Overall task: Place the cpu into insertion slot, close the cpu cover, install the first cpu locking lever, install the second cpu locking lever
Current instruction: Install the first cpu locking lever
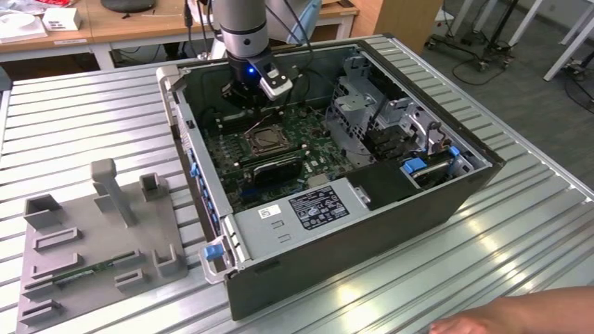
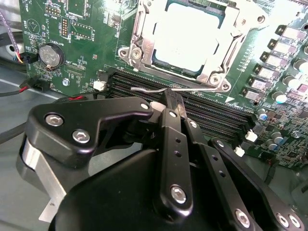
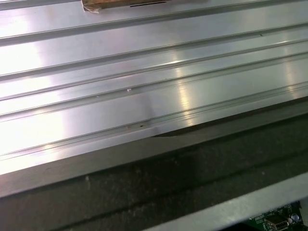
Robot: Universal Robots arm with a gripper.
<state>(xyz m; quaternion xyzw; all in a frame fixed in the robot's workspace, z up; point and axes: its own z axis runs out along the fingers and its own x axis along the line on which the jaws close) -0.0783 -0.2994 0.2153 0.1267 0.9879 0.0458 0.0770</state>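
Fingers (image 2: 172, 103) pinched shut on thin lever (image 2: 144, 90) beside socket; cpu (image 2: 195, 36) seated, cpu cover (image 2: 144, 45) down (silvery frame).

The arm (image 1: 243, 28) reaches straight down, its wrist vertical. The gripper (image 2: 174, 103) points downward with its black fingers (image 2: 169, 139) drawn together, their tips meeting and no gap between the jaws.

An open computer case (image 1: 307, 229) sits beside a grey fixture tray (image 1: 93, 243).
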